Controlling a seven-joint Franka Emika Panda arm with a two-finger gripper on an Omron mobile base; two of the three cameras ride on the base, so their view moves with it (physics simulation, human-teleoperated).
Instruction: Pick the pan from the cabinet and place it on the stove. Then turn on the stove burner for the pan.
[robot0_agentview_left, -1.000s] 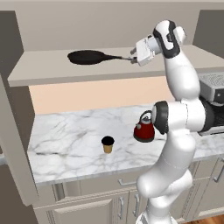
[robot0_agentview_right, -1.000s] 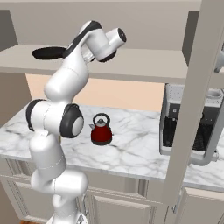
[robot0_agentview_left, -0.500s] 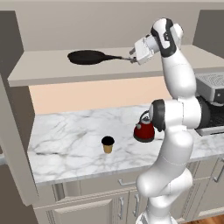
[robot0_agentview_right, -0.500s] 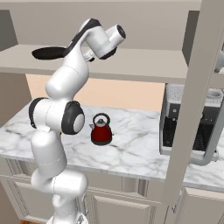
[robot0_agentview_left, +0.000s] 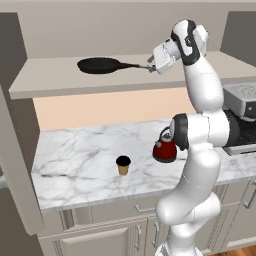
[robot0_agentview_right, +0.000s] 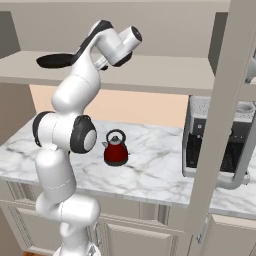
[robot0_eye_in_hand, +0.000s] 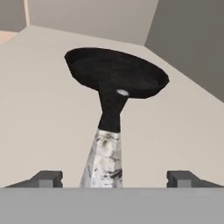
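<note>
The black pan (robot0_agentview_left: 100, 65) lies on the shelf of the open cabinet (robot0_agentview_left: 60, 85), its long handle (robot0_agentview_left: 135, 65) pointing right. My gripper (robot0_agentview_left: 151, 66) is at the end of that handle, up at shelf height. In the hand view the pan (robot0_eye_in_hand: 116, 72) lies straight ahead. Its handle (robot0_eye_in_hand: 107, 144) runs down between my fingertips (robot0_eye_in_hand: 46, 178), and my gripper (robot0_eye_in_hand: 114, 179) is open, with a wide gap on each side of the handle. In the right base view my arm hides much of the pan (robot0_agentview_right: 52, 60). The stove is out of view.
On the marble counter (robot0_agentview_left: 75, 155) below stand a red kettle (robot0_agentview_left: 165, 147) close to my arm and a small cup (robot0_agentview_left: 123, 165). A grey-and-black appliance (robot0_agentview_right: 210, 142) sits at the right. The cabinet's open door (robot0_agentview_right: 225, 115) stands upright in front of it.
My hand has edged slightly left along the handle toward the pan. The pan has stayed in place.
</note>
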